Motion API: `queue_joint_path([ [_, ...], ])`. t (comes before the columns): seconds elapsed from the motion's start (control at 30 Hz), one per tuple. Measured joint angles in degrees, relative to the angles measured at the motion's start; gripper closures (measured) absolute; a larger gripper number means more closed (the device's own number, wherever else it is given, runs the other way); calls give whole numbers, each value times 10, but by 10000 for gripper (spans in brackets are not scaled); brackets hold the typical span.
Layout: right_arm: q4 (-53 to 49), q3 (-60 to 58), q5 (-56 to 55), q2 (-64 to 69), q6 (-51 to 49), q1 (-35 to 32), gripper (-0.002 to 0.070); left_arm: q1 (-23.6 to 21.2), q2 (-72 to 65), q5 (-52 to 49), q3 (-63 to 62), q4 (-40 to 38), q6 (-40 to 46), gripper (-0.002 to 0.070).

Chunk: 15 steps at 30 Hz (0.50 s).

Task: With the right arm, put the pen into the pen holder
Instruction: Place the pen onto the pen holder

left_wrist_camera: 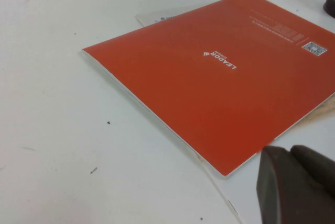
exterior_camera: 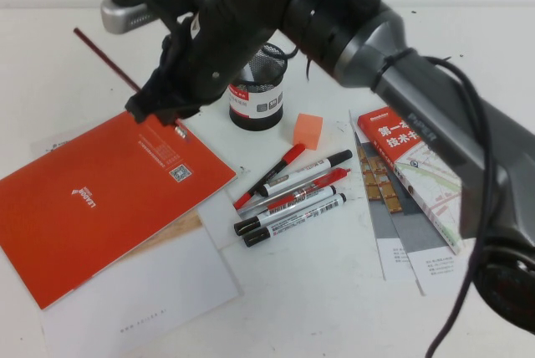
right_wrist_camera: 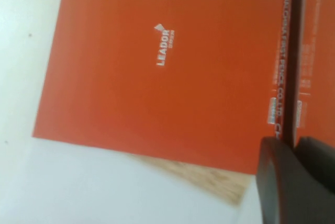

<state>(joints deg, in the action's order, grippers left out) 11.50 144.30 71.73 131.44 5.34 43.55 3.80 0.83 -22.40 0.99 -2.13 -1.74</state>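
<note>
right gripper (exterior_camera: 163, 105) clamped on the pen (exterior_camera: 104, 59), lifted over the red notebook (exterior_camera: 92, 199), left of the pen holder (exterior_camera: 257, 90). long pen could swing or snag the rim. left gripper (left_wrist_camera: 296, 185) near notebook edge, can't tell its state.

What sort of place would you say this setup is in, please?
Probably an office-style desk staged for robot trials: a white table with an orange notebook, markers, a mesh pen holder, and the right end effector gripping the pen.

Right end effector (exterior_camera: 159, 107) gripping pen (exterior_camera: 104, 58) above notebook (exterior_camera: 100, 199)
</note>
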Motion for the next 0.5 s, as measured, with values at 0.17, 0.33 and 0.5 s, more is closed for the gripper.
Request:
queue_joint_path([
  [0.17, -37, 0, 2, -30, 2, 0, 667, 0, 0, 0, 0, 0, 0, 678],
  [0.33, -41, -52, 2, -73, 4, 0, 667, 0, 0, 0, 0, 0, 0, 678],
  [0.5, -41, -179, -24, -143, 6, 0, 667, 0, 0, 0, 0, 0, 0, 678],
])
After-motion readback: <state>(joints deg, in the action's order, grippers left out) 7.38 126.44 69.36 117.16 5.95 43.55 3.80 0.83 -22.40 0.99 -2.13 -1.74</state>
